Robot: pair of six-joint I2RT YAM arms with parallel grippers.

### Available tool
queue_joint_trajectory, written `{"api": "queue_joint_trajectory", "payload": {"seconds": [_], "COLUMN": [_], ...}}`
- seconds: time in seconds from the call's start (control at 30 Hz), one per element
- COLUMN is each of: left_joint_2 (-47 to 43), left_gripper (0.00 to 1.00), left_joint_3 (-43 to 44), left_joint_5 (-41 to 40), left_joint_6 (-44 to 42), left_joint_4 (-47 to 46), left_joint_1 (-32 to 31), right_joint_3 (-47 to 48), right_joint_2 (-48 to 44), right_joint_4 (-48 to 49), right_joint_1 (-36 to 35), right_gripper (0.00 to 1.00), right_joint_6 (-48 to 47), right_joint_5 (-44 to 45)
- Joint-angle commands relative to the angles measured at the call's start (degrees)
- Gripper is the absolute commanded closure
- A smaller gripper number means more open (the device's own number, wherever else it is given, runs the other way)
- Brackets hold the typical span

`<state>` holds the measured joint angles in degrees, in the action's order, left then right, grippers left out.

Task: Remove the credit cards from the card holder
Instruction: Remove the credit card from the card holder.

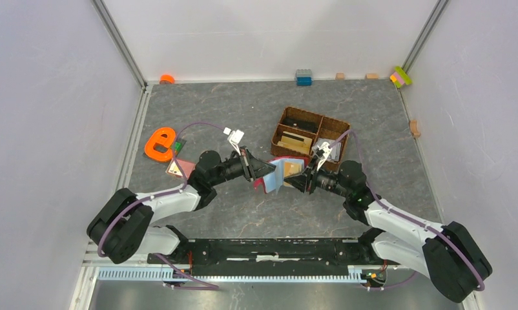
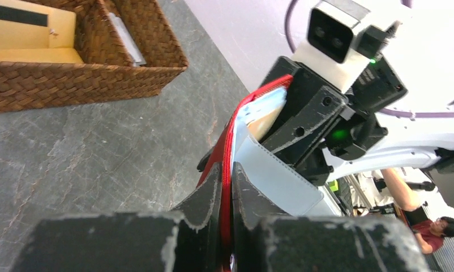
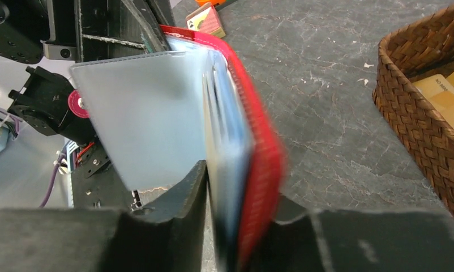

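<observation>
Card holder (image 1: 269, 181) held open between both arms, over table (image 1: 243, 110) middle, just on near side of wicker basket (image 1: 278, 126). Left pincer (image 2: 227, 170) almost fully closed, pinching red cover edge. Right pincer (image 3: 239, 184) part-open, fingers pressed on opposite cover and pale sleeves; view blurred. Tan credit card (image 2: 265, 120) sits in pocket inside holder.

The card holder (image 3: 262, 148) looks like red leather with a bumpy edge. Its pockets (image 3: 140, 113) are smooth, cloudy plastic. The basket (image 2: 72, 85) is rough woven wicker. The table (image 2: 100, 153) looks like dull grey stone.
</observation>
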<state>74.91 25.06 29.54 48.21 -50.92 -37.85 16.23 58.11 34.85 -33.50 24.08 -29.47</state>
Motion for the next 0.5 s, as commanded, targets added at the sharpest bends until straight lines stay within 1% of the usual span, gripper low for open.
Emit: {"api": "queue_joint_trajectory", "payload": {"seconds": [0.0,0.03,0.07,0.1,0.17,0.23,0.3,0.4,0.47], "left_joint_2": [0.9,0.9,0.8,0.6,0.3,-0.1,-0.2,0.6,1.7], "left_gripper": [0.80,0.75,0.67,0.57,0.37,0.23,0.07,0.00,0.00], "left_joint_3": [4.3,5.0,5.3,5.5,5.5,5.7,6.4,8.6,10.1], "left_joint_5": [-5.2,-6.3,-7.5,-8.4,-9.7,-10.2,-11.1,-12.1,-13.3], "left_joint_6": [0.5,-0.2,-0.8,-1.0,-1.0,-1.5,-3.0,-5.9,-7.2], "left_joint_4": [4.1,6.0,7.3,8.4,9.4,10.5,12.7,16.7,19.6], "left_joint_1": [-0.7,-1.0,-1.3,-1.5,-1.8,-2.0,-2.7,-4.3,-5.3], "right_joint_3": [3.2,3.6,3.8,3.9,3.8,4.0,4.8,4.9,4.9], "right_joint_2": [1.5,1.9,2.3,2.5,2.6,2.6,3.4,4.8,5.1], "right_joint_4": [-2.3,-3.1,-3.9,-4.3,-5.3,-7.7,-9.7,-8.1,-7.4], "right_joint_1": [-0.3,-0.3,-0.3,-0.3,-0.3,-0.3,-0.2,-0.2,-0.2], "right_gripper": [0.79,0.86,0.92,0.93,0.94,0.95,0.98,0.99,0.98], "right_joint_6": [-0.7,-0.6,-0.6,-0.6,-0.6,-0.7,-1.3,-0.6,-0.4], "right_joint_5": [3.3,4.3,4.9,5.7,7.9,11.7,12.9,9.8,8.6]}}
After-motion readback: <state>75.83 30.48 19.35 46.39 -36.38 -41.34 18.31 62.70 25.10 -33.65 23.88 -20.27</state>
